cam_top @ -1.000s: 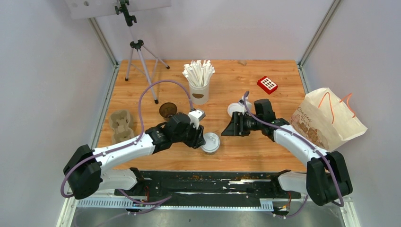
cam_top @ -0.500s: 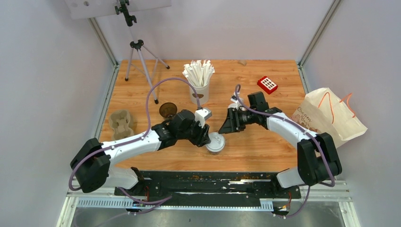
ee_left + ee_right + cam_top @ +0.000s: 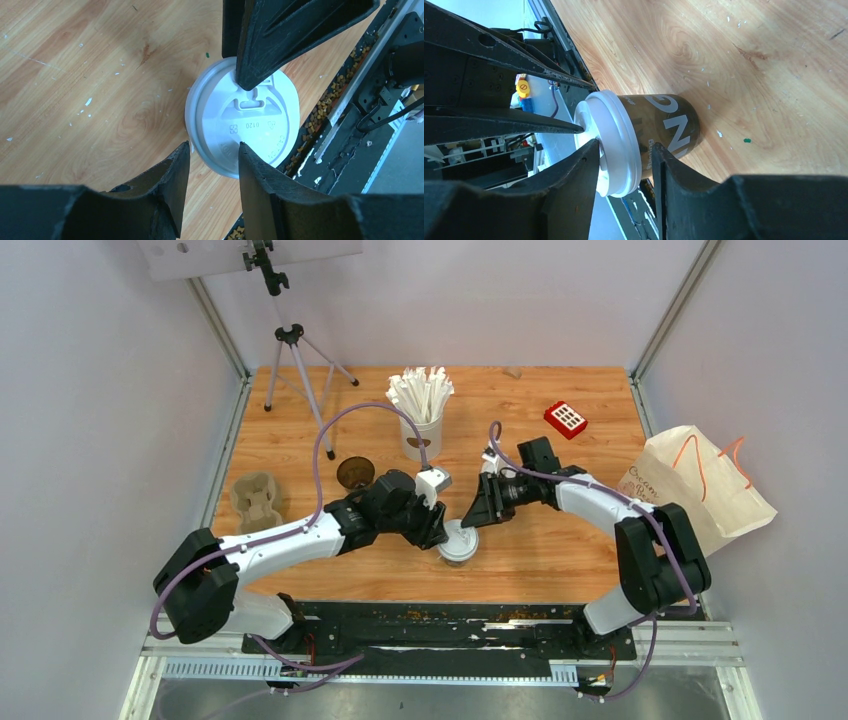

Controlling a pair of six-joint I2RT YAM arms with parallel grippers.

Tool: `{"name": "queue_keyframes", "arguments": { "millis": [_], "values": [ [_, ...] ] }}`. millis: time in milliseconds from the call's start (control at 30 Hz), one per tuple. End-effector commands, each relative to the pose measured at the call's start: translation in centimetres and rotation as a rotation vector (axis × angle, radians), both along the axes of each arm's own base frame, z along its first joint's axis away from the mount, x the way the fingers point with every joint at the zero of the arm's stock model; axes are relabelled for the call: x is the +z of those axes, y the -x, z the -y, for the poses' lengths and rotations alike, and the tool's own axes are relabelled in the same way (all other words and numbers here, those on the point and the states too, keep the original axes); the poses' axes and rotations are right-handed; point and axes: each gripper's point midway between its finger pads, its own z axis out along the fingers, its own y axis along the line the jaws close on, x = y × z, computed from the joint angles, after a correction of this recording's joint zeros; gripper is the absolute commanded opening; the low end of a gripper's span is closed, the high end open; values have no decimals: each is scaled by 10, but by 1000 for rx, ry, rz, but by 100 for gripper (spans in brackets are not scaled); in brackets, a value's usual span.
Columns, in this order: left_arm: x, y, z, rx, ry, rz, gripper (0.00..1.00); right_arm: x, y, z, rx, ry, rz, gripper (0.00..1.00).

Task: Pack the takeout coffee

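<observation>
Wood table (image 3: 560, 550) took up the middle of the overhead view, and the coffee cup (image 3: 460, 543) stood on it close to the near edge, between the two arms. Well right of the coffee cup lay a paper bag (image 3: 700, 490), its inside hidden. A tripod (image 3: 295, 380) stood far behind and left of the coffee cup. A pulp carrier (image 3: 257, 502) lay well to its left. Behind the coffee cup stood a white cup (image 3: 424, 438) holding a bunch of white wrapped sticks (image 3: 420, 390). A lidless cup (image 3: 355, 472), dark inside, stood behind and left of the coffee cup; whether it held liquid could not be told. A red block (image 3: 566, 419) lay far behind and to the right.

The left gripper (image 3: 212, 150) hung over the coffee cup, fingers spread and holding nothing, straddling the rim of the lid (image 3: 250, 125). The right gripper (image 3: 624, 150) had one finger over the lid and the other beside the brown wall under the rim; whether it pinched could not be told.

Bare wood lay open from the coffee cup rightward to the bag. On the near side only a narrow strip of wood separated it from the black rail (image 3: 440, 625).

Overhead showed just the lid. The left wrist view showed its tab and embossed print. The right wrist view showed the pale lettering on the brown wall.
</observation>
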Motion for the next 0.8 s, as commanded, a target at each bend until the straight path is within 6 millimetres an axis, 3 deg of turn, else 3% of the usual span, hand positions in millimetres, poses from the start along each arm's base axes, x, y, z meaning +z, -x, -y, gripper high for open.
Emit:
{"name": "queue_keyframes", "arguments": {
  "millis": [0,467,600,767],
  "values": [
    [-28,7,-19,8,-105,-38,48,-6,-1,-4,11,-22,27,42],
    [-64,14,-38,109,-168,-128,44,-55,12,11,-75,4,-43,38],
    [-66,18,-36,92,-163,-142,46,-50,8,6,-69,-47,-42,38],
    [-46,20,-28,105,-90,-156,45,-33,4,4,-38,-79,25,40]
  ]
}}
